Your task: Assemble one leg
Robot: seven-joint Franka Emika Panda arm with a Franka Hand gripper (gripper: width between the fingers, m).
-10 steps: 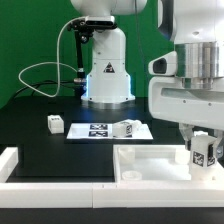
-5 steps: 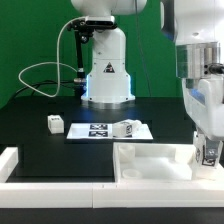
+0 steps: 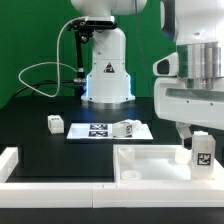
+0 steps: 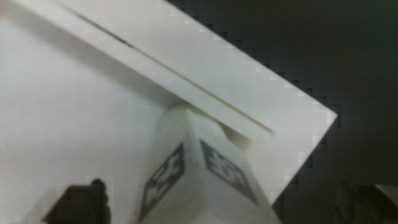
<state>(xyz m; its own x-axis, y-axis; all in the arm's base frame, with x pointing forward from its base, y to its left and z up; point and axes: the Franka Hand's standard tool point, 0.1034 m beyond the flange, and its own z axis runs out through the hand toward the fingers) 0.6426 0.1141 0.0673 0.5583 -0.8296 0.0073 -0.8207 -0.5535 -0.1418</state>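
The leg point(image 3: 201, 152), a small white block with marker tags, stands upright in the corner of the large white rimmed panel point(image 3: 150, 158) at the exterior view's right. My gripper point(image 3: 201, 140) is straight above it, with a finger on either side. In the wrist view the leg point(image 4: 205, 165) stands between the dark fingertips point(image 4: 80, 203) in the panel's corner point(image 4: 107, 100). A gap shows between one finger and the leg, so the jaws stand open around it.
A second small tagged block point(image 3: 55, 124) stands on the black table at the left. A third point(image 3: 128, 128) lies on the marker board point(image 3: 95, 130). A white rimmed wall point(image 3: 10, 160) lines the front left. The robot base point(image 3: 105, 75) and cables are behind.
Half a second ago the wrist was turned about its vertical axis over the leg. It has now turned back to the stance of one second ago. The leg stays in the corner.
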